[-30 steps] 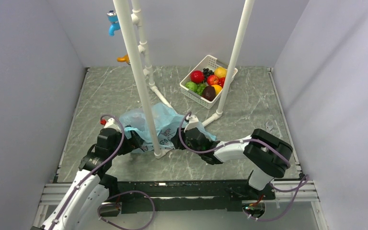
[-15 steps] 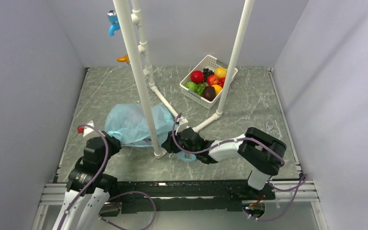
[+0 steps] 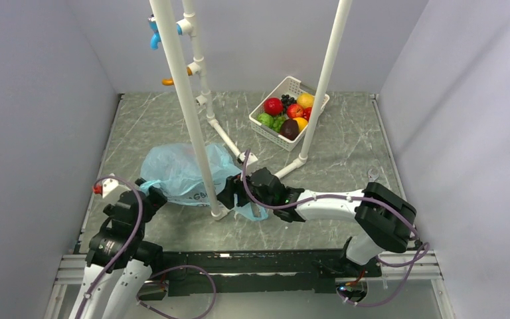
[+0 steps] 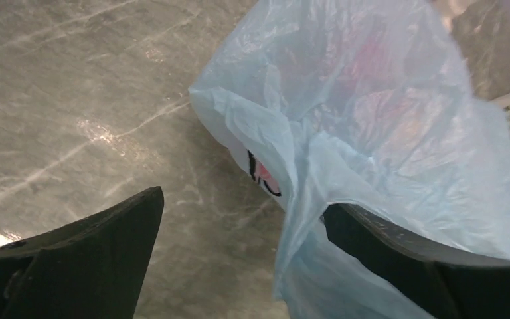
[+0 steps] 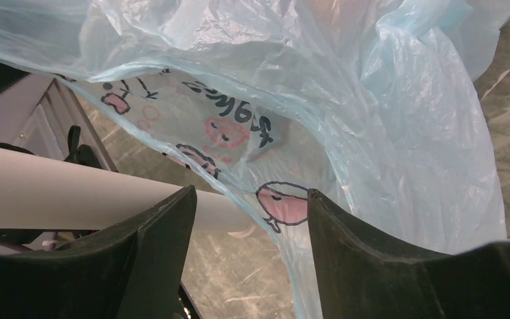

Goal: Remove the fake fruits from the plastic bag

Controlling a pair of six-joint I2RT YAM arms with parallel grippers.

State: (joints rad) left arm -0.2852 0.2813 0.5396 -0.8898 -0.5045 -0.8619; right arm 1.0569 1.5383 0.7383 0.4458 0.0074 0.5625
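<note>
Two grippers work at the plastic bag point(image 3: 179, 174), one at each end; left gripper point(image 4: 242, 203) has its jaws wide apart and closed on nothing; a hanging fold of the bag drops between them, lying against the finger point(image 4: 425, 266) at the right of the left wrist view and clear of the other; a pinkish blur point(image 4: 372, 60) shows through the film, fruit or print cannot be told; right gripper point(image 5: 251, 194) has its jaws parted, not pinching; the bag's printed white panel point(image 5: 239, 133) sags into the gap; a white pole point(image 5: 73, 193) crosses just behind one finger; from above, the bag lies crumpled on the grey marbled table point(image 3: 146, 119) between both grippers, just beside the pole's foot; a white basket point(image 3: 294, 82) of mixed fruit sits well apart at the far side
</note>
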